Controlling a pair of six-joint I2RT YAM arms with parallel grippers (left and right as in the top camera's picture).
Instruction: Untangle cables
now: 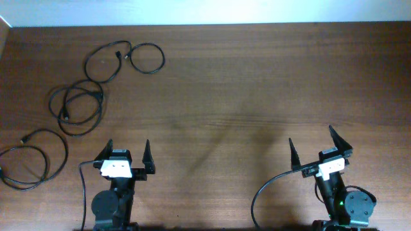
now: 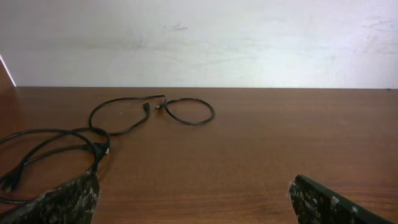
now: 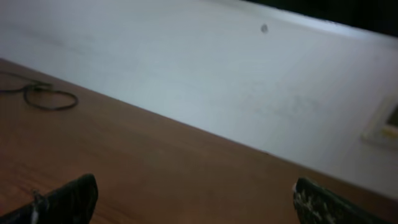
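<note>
Several thin black cables lie on the left of the brown table. One cable (image 1: 122, 58) loops at the far left back, its plug ends near each other; it also shows in the left wrist view (image 2: 186, 112) and faintly in the right wrist view (image 3: 46, 96). A second cable (image 1: 80, 106) is coiled in overlapping loops below it, seen in the left wrist view (image 2: 56, 146). A third cable (image 1: 35, 160) loops at the left edge. My left gripper (image 1: 126, 157) is open and empty near the front edge, right of the third cable. My right gripper (image 1: 316, 144) is open and empty at the front right.
A pale wall (image 2: 199, 37) runs along the table's far edge. Thin black arm cables (image 1: 266, 192) trail from both grippers to the front edge. The wooden table (image 1: 257, 83) stretches bare between the cables and the right arm.
</note>
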